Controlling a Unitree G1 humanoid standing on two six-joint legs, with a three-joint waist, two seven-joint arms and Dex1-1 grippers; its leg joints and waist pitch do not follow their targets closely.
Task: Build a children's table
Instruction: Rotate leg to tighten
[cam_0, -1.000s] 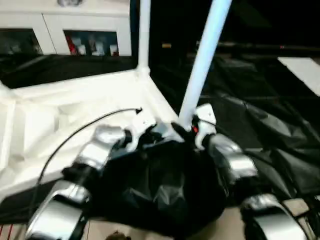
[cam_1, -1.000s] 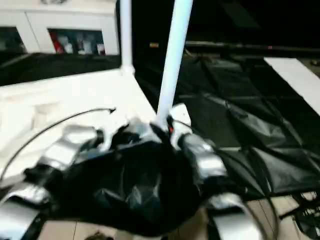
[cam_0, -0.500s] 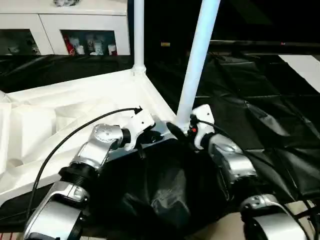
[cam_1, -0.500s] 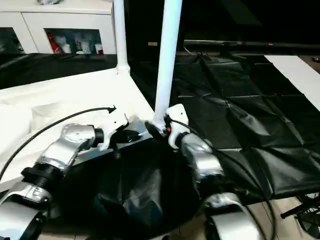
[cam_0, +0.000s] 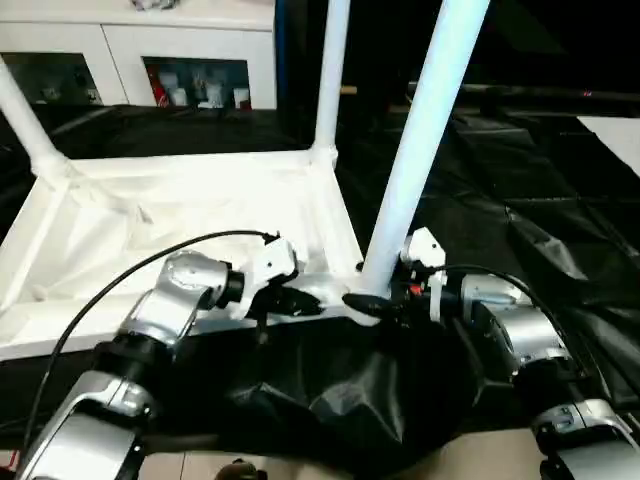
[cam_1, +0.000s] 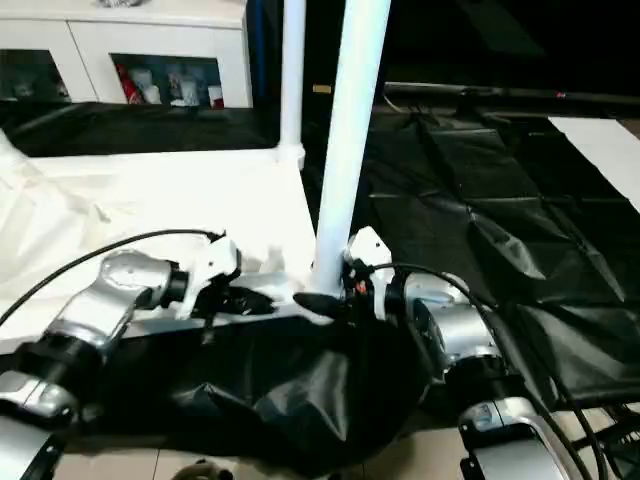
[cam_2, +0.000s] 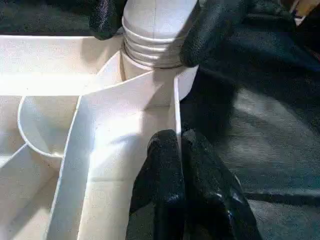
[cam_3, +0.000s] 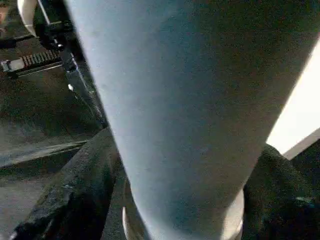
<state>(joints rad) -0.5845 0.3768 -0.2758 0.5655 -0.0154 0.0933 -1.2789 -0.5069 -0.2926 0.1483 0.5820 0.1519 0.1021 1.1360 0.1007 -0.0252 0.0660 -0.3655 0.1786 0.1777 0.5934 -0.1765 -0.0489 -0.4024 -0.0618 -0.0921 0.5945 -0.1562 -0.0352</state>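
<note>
Three legs stand in the upside-down tabletop (cam_0: 180, 200). The right gripper (cam_2: 155, 22) clamps the nearest leg (cam_0: 420, 150) at its socket; the left gripper (cam_2: 177, 150) pinches the rim. A fourth leg seems left.

One white tabletop (cam_0: 190, 210) lies underside up. Three white legs stand in its corner sockets: a near leg (cam_0: 425, 150), a far leg (cam_0: 330, 75) and a left leg (cam_0: 25, 125) (the last cut off by the picture's edge). Two grippers count too, the left gripper (cam_2: 182, 150) and the right gripper (cam_0: 365, 300). One white cabinet (cam_0: 140, 45) stands behind, and one black sheet (cam_0: 540, 200) covers the floor.
</note>
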